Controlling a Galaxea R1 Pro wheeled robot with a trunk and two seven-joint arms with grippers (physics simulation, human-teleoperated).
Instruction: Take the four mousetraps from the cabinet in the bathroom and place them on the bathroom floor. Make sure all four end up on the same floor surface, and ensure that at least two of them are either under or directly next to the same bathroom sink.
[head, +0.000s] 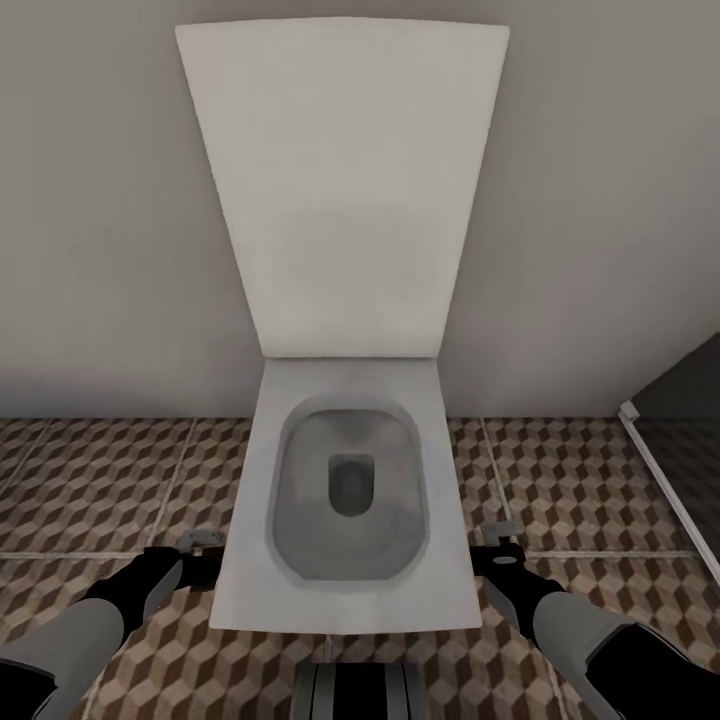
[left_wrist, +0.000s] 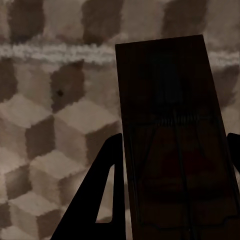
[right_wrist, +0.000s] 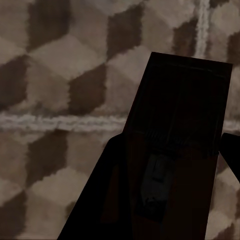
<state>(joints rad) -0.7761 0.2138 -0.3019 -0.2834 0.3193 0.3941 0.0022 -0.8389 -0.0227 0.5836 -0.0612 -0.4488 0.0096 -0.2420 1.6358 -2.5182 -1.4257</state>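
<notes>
Head view: both arms reach forward low, left gripper (head: 203, 542) and right gripper (head: 497, 535) flanking the open toilet (head: 350, 500) over the bathroom floor (head: 110, 480). Left wrist: fingers (left_wrist: 107, 195) clamp a mousetrap (left_wrist: 172, 135). Right wrist: fingers (right_wrist: 100, 200) clamp another mousetrap (right_wrist: 180, 150) above the tiles.

text check | I read no lettering, labels, brands or numbers | toilet (head: 350, 560), wall (head: 90, 200), floor tiles (head: 100, 480), mousetrap (left_wrist: 170, 125): all unmarked

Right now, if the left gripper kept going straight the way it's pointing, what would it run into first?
Probably the bathroom floor. The left gripper holds a mousetrap over the cube-patterned tiles; the trap's far end would likely touch first.
</notes>
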